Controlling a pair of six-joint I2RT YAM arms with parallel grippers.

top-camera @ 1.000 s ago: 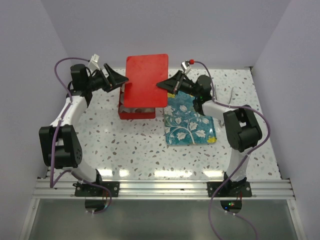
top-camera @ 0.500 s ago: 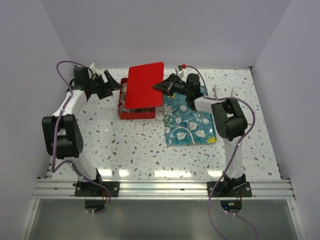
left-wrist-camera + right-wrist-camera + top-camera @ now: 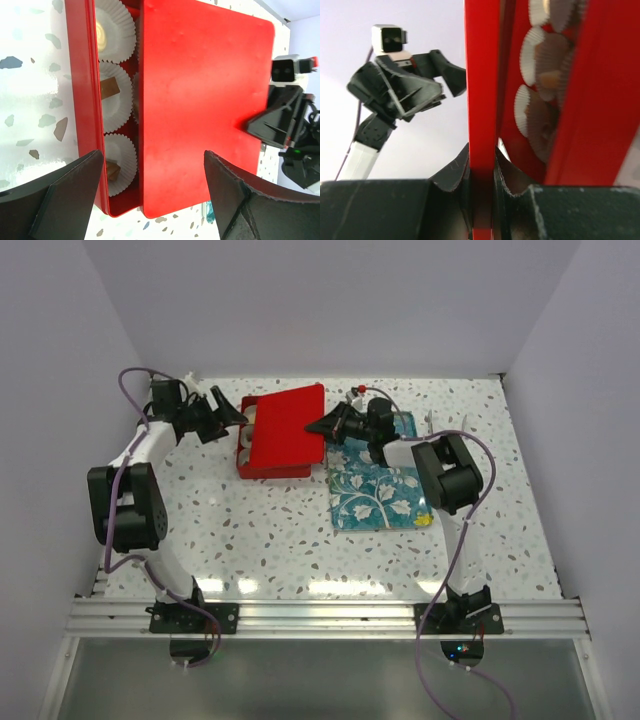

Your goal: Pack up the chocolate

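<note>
The red lid [image 3: 288, 425] hangs tilted over the red box [image 3: 268, 469], leaving the box's left strip uncovered. My right gripper [image 3: 323, 426] is shut on the lid's right edge [image 3: 481, 100]. In the left wrist view, white paper cups [image 3: 116, 30] line that strip, holding brown chocolate [image 3: 110, 88] and a cream piece [image 3: 103, 33]. The other pieces are hidden under the lid [image 3: 200, 100]. My left gripper [image 3: 228, 412] stands open by the box's left side, with its fingers [image 3: 65, 195] spread wide and touching nothing.
A teal tray [image 3: 380, 495] with a white flower print lies right of the box, under the right arm. Walls close in the speckled table [image 3: 250, 540] at the back and both sides.
The right gripper has brought the lid down and leftward, from high above the box to close over it. The left gripper has moved lower, staying left of the box.
</note>
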